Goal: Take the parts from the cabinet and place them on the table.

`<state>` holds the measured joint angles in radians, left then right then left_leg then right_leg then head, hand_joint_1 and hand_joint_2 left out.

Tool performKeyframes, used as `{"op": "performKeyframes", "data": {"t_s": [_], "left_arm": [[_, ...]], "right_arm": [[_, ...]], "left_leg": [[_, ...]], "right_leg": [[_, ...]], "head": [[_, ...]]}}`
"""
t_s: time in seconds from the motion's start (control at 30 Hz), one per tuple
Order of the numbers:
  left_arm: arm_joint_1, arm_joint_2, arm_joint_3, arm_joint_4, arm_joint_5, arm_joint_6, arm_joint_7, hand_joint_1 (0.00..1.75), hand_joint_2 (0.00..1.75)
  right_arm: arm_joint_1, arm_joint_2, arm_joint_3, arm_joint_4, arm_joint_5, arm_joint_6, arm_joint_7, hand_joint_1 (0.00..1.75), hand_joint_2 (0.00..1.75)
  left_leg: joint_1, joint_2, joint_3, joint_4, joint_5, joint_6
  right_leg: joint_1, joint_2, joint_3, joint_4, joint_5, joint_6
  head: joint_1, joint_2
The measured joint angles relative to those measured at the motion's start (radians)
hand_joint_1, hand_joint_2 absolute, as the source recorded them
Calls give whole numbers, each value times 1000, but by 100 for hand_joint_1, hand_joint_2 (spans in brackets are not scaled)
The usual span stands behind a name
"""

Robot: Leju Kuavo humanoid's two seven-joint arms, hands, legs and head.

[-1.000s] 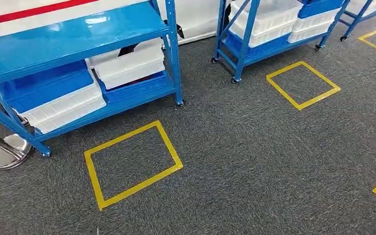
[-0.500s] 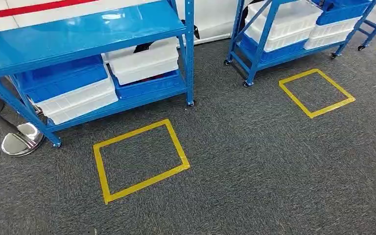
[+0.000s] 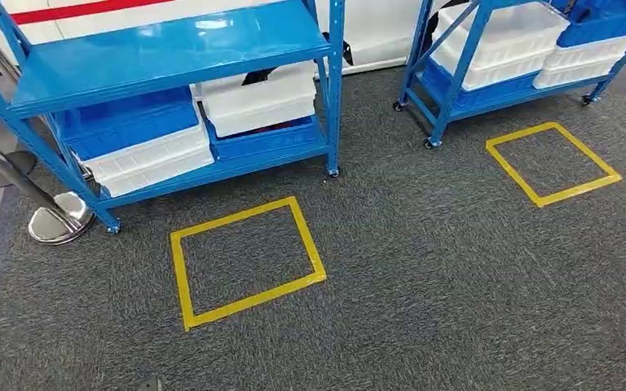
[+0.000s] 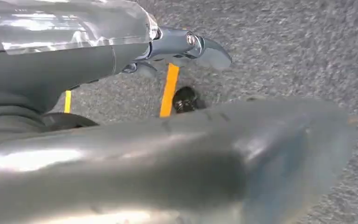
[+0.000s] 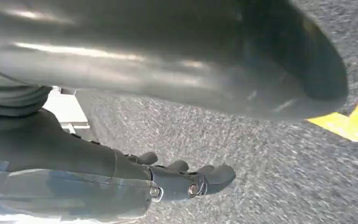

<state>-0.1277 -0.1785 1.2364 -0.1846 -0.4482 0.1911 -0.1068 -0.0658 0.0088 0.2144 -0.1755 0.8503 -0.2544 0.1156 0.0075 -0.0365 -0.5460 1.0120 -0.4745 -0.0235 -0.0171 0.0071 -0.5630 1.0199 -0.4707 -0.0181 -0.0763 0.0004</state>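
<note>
The blue cabinet rack (image 3: 171,49) stands at the back left of the head view, on grey carpet. Its low shelf carries white bins (image 3: 261,98), a blue bin (image 3: 126,122) and another white bin (image 3: 151,159); what lies inside them is hidden. My left hand (image 4: 182,46) hangs over the carpet with its fingers apart, holding nothing. My right hand (image 5: 186,179) also hangs over the carpet, its fingers loosely extended and holding nothing.
A second blue rack (image 3: 489,90) with white and blue bins stands at the back right. Two yellow tape squares (image 3: 181,277) (image 3: 515,175) mark the carpet in front of the racks. A chrome stanchion base (image 3: 59,221) sits beside the left rack's corner.
The whole picture has slid right and turned slightly, so the camera has moved; racks and tape squares stay put on the floor. Both hands still hang free.
</note>
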Motion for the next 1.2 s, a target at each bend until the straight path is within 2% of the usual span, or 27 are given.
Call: {"op": "performKeyframes", "data": {"t_s": [0.03, 0.1, 0.13, 0.17, 0.2, 0.23, 0.27, 0.3, 0.33, 0.4, 0.47, 0.5, 0.53, 0.57, 0.6, 0.63, 0.67, 0.7, 0.73, 0.77, 0.8, 0.83, 0.87, 0.93, 1.13, 1.17, 1.2], "left_arm": [[-2, 0, 0, 0, 0, 1, 1, 0, 0], [-6, 0, 0, 0, 0, 2, 4, 0, 0], [-6, 0, 0, 0, 0, 2, 6, 0, 0], [-5, 0, 0, 0, 0, 4, 6, 0, 0], [-5, 0, 0, 0, 0, 6, 8, 0, 0], [-4, 0, 0, 0, 0, 8, 8, 0, 0], [-5, 0, 0, 0, 0, 8, 8, 0, 0], [-7, 0, 0, 0, 0, 8, 8, 0, 0], [-9, 2, 0, 0, 0, 7, 8, 0, 0], [-12, 2, 0, 0, 1, 6, 8, 0, 0], [-7, 2, 0, 0, 2, 5, 8, 0, 0], [-5, 2, 1, 0, 2, 4, 8, 0, 0], [-6, 1, 1, 0, 1, 4, 8, 0, 0], [-7, 2, 1, 0, 2, 4, 8, 0, 0], [-7, 1, 1, 0, 4, 1, 8, 0, 0], [-5, 1, 1, 0, 6, 0, 6, 0, 0], [-1, 2, 3, 0, 10, -2, 5, 0, 0], [3, 2, 6, 0, 16, -3, 2, 0, 0], [6, 2, 8, 0, 22, -3, -1, 0, 0], [7, 1, 9, 0, 21, -4, -3, 0, 0], [9, 1, 9, 0, 21, -4, -6, 0, 0], [10, 1, 9, 0, 19, -5, -8, 0, 0], [9, 1, 9, 0, 18, -5, -10, 0, 0], [10, 1, 9, 0, 18, -5, -11, 0, 0], [11, 1, 9, 0, 18, -5, -11, 0, 0], [11, 2, 9, 0, 18, -5, -11, 0, 0], [12, 2, 9, 0, 18, -5, -12, 0, 0]], "right_arm": [[3, 0, 0, 0, -2, -1, 0, 0, 0], [8, 0, -1, 0, -6, -6, 0, 0, 0], [11, 0, -1, 0, -8, -8, 0, 0, 0], [12, -1, -2, 0, -10, -10, 0, 0, 0], [13, -1, -2, 0, -10, -10, -2, 0, 0], [13, -1, -2, 0, -10, -11, -3, 0, 0], [13, -1, -2, 0, -10, -11, -4, 0, 0], [13, 0, -2, 0, -10, -11, -5, 0, 0], [13, 2, -2, 0, -10, -12, -6, 0, 0], [14, 2, -2, 0, -10, -13, -8, 0, 0], [13, 2, -2, 0, -10, -14, -8, 0, 0], [13, 2, -2, 0, -10, -14, -8, 0, 0], [13, 0, -2, 0, -10, -15, -8, 0, 0], [14, 0, -2, 0, -9, -15, -9, 0, 0], [16, 0, -2, 0, -8, -14, -11, 0, 0], [17, 1, -2, 0, -3, -14, -11, 0, 0], [17, 1, -1, 0, 1, -13, -12, 0, 0], [17, 1, -1, 0, 5, -12, -12, 0, 0], [17, 1, -1, 0, 8, -10, -11, 0, 0], [17, 0, -1, 0, 9, -9, -11, 0, 0], [19, 0, -1, 0, 9, -9, -11, 0, 0], [21, 0, -1, 0, 9, -9, -11, 0, 0], [21, 0, -1, 1, 9, -10, -11, 0, 0], [19, 1, -1, 1, 7, -14, -11, 0, 0], [19, 1, -1, 1, 7, -15, -11, 0, 0], [18, 4, -1, 1, 6, -16, -11, 0, 0], [17, 5, -1, 1, 5, -16, -11, 0, 0]], "left_leg": [[-1, 15, -17, 37, -28, -3], [3, 23, -87, 190, -108, -10], [4, 24, -122, 266, -138, -12], [4, 26, -144, 314, -146, -13], [4, 27, -139, 303, -126, -13], [4, 29, -106, 238, -84, -9], [3, 33, -62, 150, -39, -5], [2, 46, -12, 55, 1, 4], [-5, 71, 15, -5, -5, 12], [-11, 64, 9, -10, -2, 17], [-14, 55, 8, -15, 2, 28], [0, 51, 20, -30, 15, 36], [-1, 48, 20, -35, 18, 40], [-1, 45, 17, -35, 22, 45], [-2, 42, 15, -34, 22, 46], [-3, 38, 13, -34, 22, 46], [-3, 34, 12, -33, 22, 46], [-3, 29, 13, -32, 22, 45], [-3, 23, 14, -30, 21, 44], [-2, 15, 15, -27, 19, 42], [-1, 7, 15, -22, 16, 36], [0, 3, 11, -18, 13, 32], [-8, -3, 4, -6, 8, 24], [-6, -8, 2, -10, 10, 15], [-4, -11, 2, -11, 11, 10], [-2, -14, 0, -9, 7, 1], [-1, -1, -1, 4, -2, -2]], "right_leg": [[0, -5, 0, -1, -1, -7], [3, -17, -1, 0, -2, -11], [5, -23, -2, 0, -3, -12], [6, -28, -3, 1, -3, -12], [7, -32, -2, 2, -3, -12], [8, -35, -1, 3, -3, -12], [9, -38, 1, 3, -4, -11], [10, -41, 4, 3, -5, -10], [13, -45, 5, 3, -6, -7], [13, -52, 3, 4, -6, 7], [11, -61, 7, -1, -3, 18], [12, -57, 6, 6, -9, 26], [10, -33, -3, 30, -30, 30], [9, -19, -32, 90, -74, 32], [7, -14, -71, 173, -118, 34], [5, -13, -108, 251, -148, 37], [4, -12, -132, 299, -159, 39], [3, -13, -134, 302, -145, 40], [1, -12, -116, 260, -109, 40], [0, -11, -81, 187, -64, 40], [-3, -3, -32, 84, -12, 38], [-6, 21, -7, 21, -1, 35], [-1, 27, -3, 9, -8, 32], [0, 21, -6, 13, -8, 25], [4, 18, -5, 13, -8, 20], [-2, 9, -2, 5, -3, 9], [-3, 3, 0, 2, -2, 3]], "head": [[0, 0], [0, 0], [0, 0], [0, 0], [0, 0], [0, 0], [0, 0], [0, 0], [0, 0], [0, 0], [0, 0], [0, 0], [0, 0], [0, 0], [0, 0], [0, 0], [0, 0], [0, 0], [0, 0], [0, 0], [0, 0], [0, 0], [0, 0], [0, 0], [0, 0], [0, 0], [0, 0]]}}
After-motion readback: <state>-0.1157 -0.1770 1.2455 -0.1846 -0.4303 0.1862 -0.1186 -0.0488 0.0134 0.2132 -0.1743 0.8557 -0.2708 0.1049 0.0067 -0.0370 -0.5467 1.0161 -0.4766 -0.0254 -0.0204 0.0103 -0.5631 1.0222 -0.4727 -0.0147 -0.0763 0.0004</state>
